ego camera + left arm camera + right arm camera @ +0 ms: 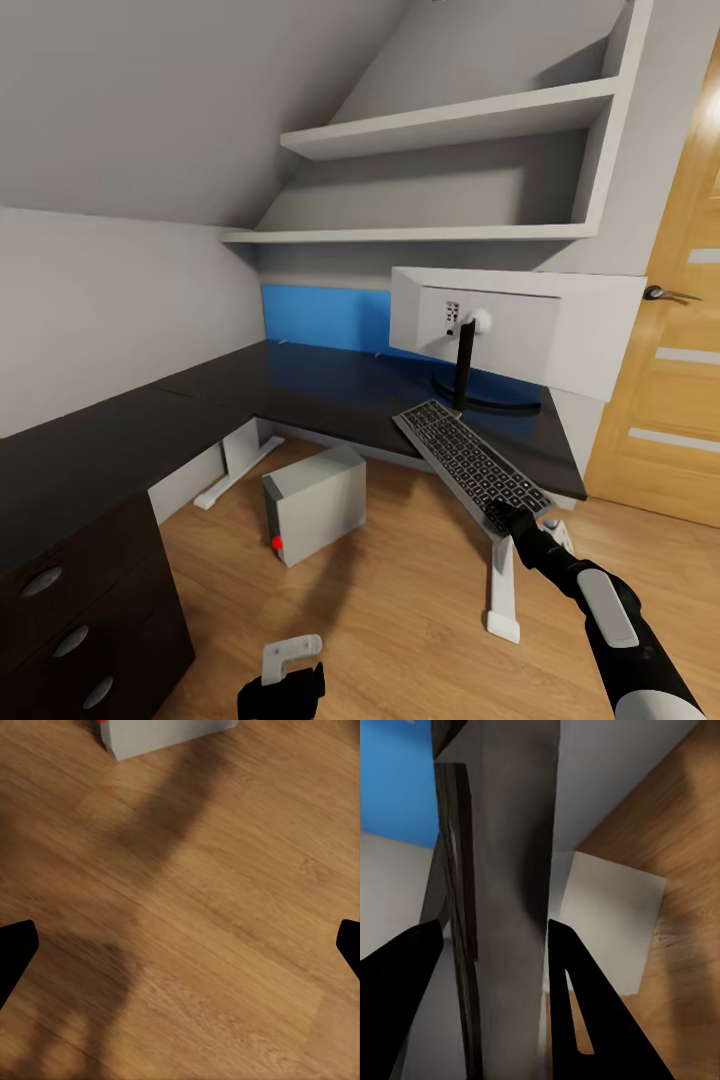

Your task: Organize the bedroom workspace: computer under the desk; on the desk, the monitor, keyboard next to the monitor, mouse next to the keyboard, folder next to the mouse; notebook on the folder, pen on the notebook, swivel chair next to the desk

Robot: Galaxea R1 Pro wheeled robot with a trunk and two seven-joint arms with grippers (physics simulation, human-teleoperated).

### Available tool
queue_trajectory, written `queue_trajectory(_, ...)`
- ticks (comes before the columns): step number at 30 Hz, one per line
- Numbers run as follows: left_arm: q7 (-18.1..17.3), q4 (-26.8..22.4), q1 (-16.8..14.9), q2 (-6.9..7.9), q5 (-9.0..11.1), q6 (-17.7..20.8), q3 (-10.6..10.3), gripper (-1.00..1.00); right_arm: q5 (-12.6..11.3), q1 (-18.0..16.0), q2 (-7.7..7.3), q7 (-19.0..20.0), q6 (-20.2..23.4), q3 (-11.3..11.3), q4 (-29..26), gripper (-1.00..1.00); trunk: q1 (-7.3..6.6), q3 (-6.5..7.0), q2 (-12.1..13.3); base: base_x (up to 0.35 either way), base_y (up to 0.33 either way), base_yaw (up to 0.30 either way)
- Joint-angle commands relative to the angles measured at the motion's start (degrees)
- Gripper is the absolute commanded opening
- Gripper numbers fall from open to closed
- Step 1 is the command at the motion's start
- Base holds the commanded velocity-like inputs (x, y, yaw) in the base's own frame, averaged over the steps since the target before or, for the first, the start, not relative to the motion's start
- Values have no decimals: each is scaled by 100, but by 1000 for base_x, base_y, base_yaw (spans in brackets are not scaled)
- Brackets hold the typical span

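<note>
Right claw (503, 517) clamped on keyboard (470, 462); left claw (180, 952) apart over floor (225, 945).

Setting: a home room fitted as a study corner, under a sloped ceiling. I note a dark L-shaped desk (300, 385) with a drawer unit (85, 620), white wall shelves (450, 125) above it, and a blue panel (320, 315) behind. A monitor (515, 330), keyboard (470, 462) and computer (315, 503) are present. Wood plank floor (400, 620); wooden door (675, 340) with lever handle.
</note>
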Motion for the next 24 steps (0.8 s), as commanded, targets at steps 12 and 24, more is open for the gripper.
queue_trajectory(12, 38, 28, -5, -3, 44, 23, -36, 100, 13, -2, 209, 11, 72, 707, -260, -100, -265, 233, 480, 0, 0, 172)
queue_trajectory(24, 15, 1913, -6, 3, 20, -1226, -7, 100, 20, -3, 366, 11, 59, 1259, -261, -100, -528, 485, 961, 0, 0, 259)
